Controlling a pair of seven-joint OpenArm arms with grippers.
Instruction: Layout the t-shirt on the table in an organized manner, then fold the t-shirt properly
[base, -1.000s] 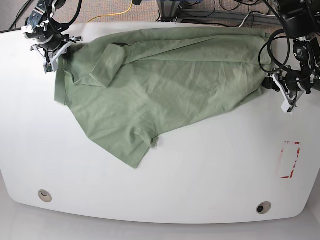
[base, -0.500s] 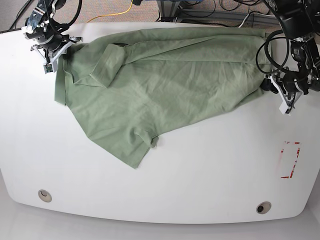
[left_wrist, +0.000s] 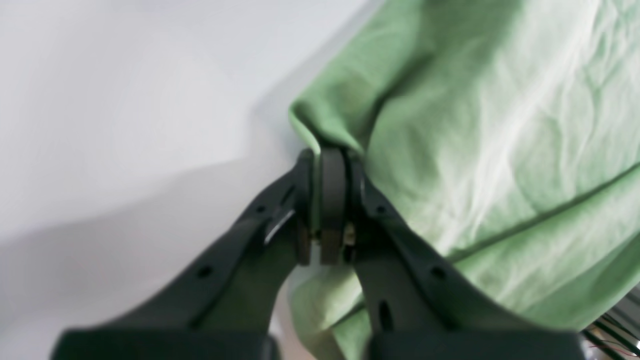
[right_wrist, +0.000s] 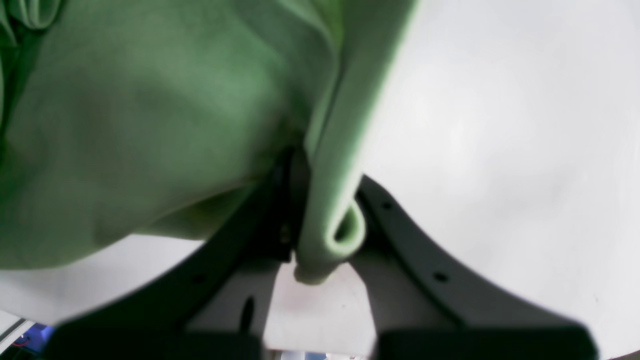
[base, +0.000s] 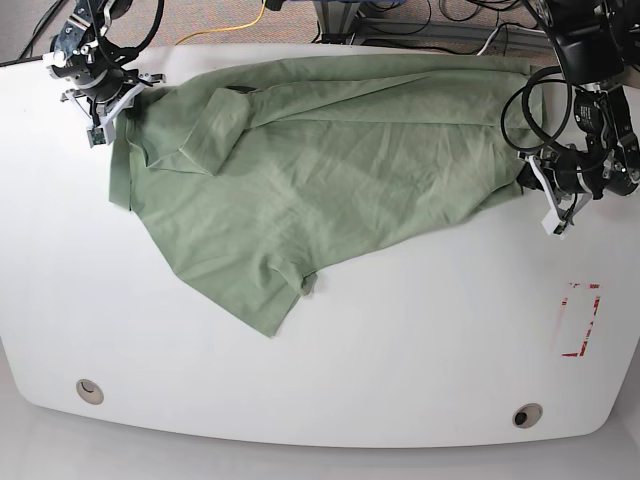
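**Green on white**

The t-shirt (base: 330, 160) I hold is plain sage green, unpatterned. My bench (base: 400, 340) is white, with a red tape rectangle (base: 578, 320) marked on it. My left hand (left_wrist: 327, 200) and right hand (right_wrist: 320, 215) are black.

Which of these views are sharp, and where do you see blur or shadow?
Base view: sharp and evenly lit over the t-shirt. Left wrist view: the left gripper is soft, shadowing the table. Right wrist view: blurred at the gripper and near cloth.
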